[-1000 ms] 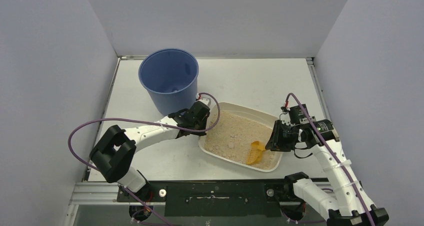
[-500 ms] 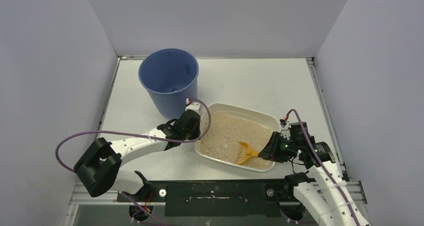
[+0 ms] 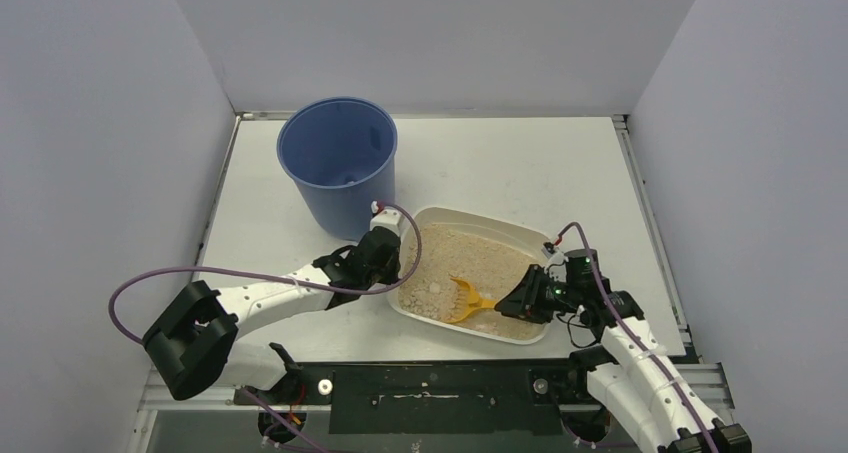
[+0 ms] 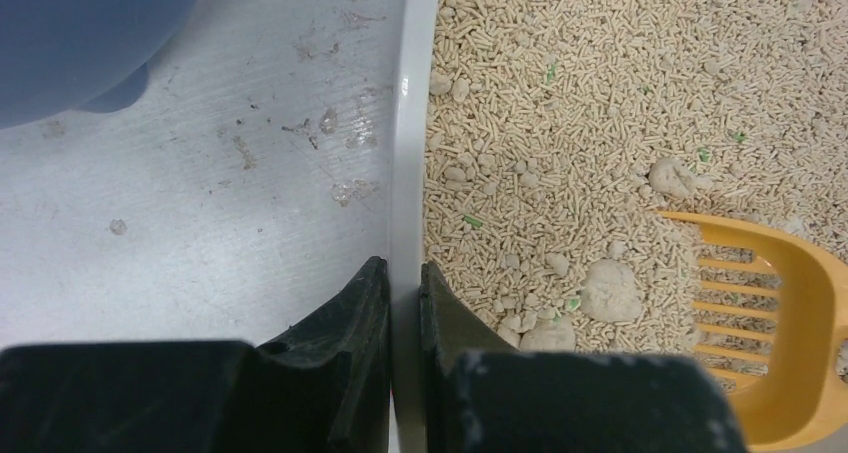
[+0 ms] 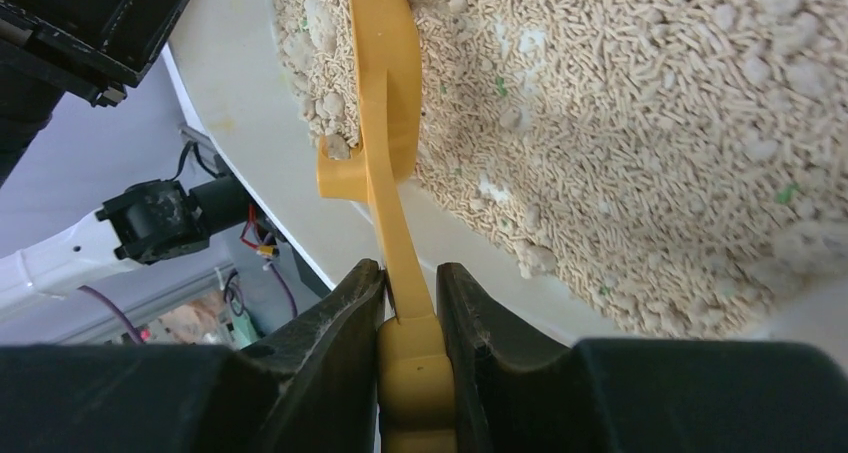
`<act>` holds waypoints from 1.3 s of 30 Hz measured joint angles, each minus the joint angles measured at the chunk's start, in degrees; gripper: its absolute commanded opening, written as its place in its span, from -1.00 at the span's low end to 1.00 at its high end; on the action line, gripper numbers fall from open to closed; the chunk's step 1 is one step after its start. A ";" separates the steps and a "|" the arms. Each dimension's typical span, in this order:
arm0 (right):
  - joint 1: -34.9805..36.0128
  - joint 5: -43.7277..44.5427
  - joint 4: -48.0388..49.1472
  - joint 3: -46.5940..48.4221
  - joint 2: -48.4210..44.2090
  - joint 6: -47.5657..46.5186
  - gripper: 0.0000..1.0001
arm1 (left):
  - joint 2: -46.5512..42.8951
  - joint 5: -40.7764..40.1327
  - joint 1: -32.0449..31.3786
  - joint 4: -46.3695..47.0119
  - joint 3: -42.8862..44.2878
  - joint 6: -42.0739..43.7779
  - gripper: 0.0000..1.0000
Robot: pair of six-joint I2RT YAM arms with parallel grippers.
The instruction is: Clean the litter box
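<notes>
Left wrist: left pincer (image 4: 402,269) tight on litter box (image 4: 416,73); right wrist: right pincer (image 5: 410,271) tight on scoop (image 5: 386,93).

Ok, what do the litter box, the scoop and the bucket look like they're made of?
The litter box looks like white plastic: smooth thin rim with a slight sheen. The scoop, yellow moulded plastic: one piece with slots, semi-gloss. The bucket, probably blue plastic: thin even-coloured wall, fairly matte.

Bare surface (image 3: 520,163) is found behind and to the right of the litter box (image 3: 490,225). Passage at its far-left corner is narrowed by the blue bucket (image 3: 337,158) just beside it. Inside, room is taken by the yellow scoop (image 3: 463,295).
</notes>
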 measured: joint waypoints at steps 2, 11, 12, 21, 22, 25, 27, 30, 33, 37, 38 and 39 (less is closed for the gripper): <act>0.00 -1.70 4.17 -1.33 2.16 0.76 -1.00 | 0.00 -0.57 -0.35 -0.35 0.31 0.39 -1.00; -0.28 -7.08 20.70 -4.76 9.46 5.49 -1.00 | 0.00 -3.58 -2.67 -5.46 7.30 3.67 -1.00; -0.28 -7.50 22.36 -5.01 9.99 6.10 -1.00 | 0.00 -3.74 -2.89 -6.08 8.13 3.96 -1.00; -0.20 -10.45 38.49 -10.16 11.37 14.40 -1.00 | 0.00 -6.67 -4.70 -12.17 14.53 6.56 -1.00; -0.20 -10.62 40.30 -10.80 11.39 15.52 -1.00 | 0.00 -7.10 -4.90 -12.83 15.28 7.04 -1.00; 0.68 -10.84 48.85 -13.73 11.43 19.65 -1.00 | -0.04 -8.13 -5.49 -14.49 17.59 8.37 -1.00; 1.33 -10.58 52.63 -14.86 11.72 21.51 -1.00 | -0.35 -8.92 -5.77 -15.80 19.15 9.31 -1.00; 2.16 -9.81 58.03 -15.37 12.24 23.61 -1.00 | -0.63 -9.57 -6.12 -17.22 21.35 10.56 -1.00; 2.99 -8.94 61.72 -15.69 13.09 24.48 -1.00 | -1.16 -10.29 -6.40 -17.79 23.08 11.98 -1.00; 3.43 -8.92 67.19 -16.57 14.64 26.03 -1.00 | -2.10 -11.28 -6.91 -18.12 23.69 12.98 -1.00; 3.23 -8.96 67.69 -16.74 15.21 26.16 -1.00 | -2.32 -11.34 -7.02 -18.16 23.69 13.14 -1.00; 2.80 -9.20 68.37 -16.92 15.63 26.51 -1.00 | -2.43 -11.47 -7.17 -18.16 23.69 13.20 -1.00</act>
